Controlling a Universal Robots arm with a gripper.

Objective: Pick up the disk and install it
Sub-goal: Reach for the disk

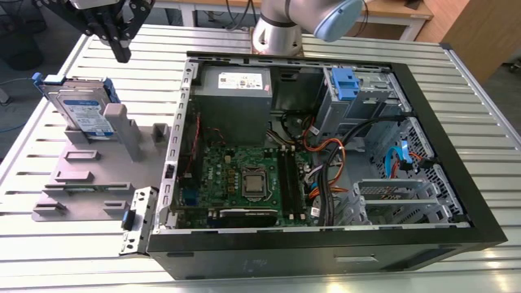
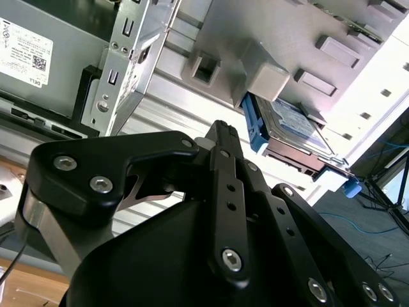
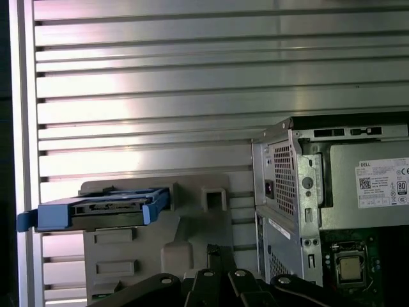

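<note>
On the exterior view's left, the disk [image 1: 88, 116] stands on its edge in the grey stand [image 1: 97, 177] on the table [image 1: 82, 256]. My hand [image 1: 123, 56] hangs above it, a bit farther back, not touching. It is pinched tight and empty. The open computer [image 1: 326, 152] sits right.

Black robot gripper [image 1: 122, 55] is cut off by the top edge in the exterior view, as is the silver-grey robot arm [image 1: 281, 27]. The lower end of the silver-grey hard disk in its blue plastic frame [image 1: 85, 110] is hidden in the grey slotted plastic stand [image 1: 97, 177]. In the first wrist view the disk [image 3: 102, 211] is seen edge-on, its label face hidden. There the open metal computer case [image 3: 287, 173] is cut off by the picture's edge.
</note>
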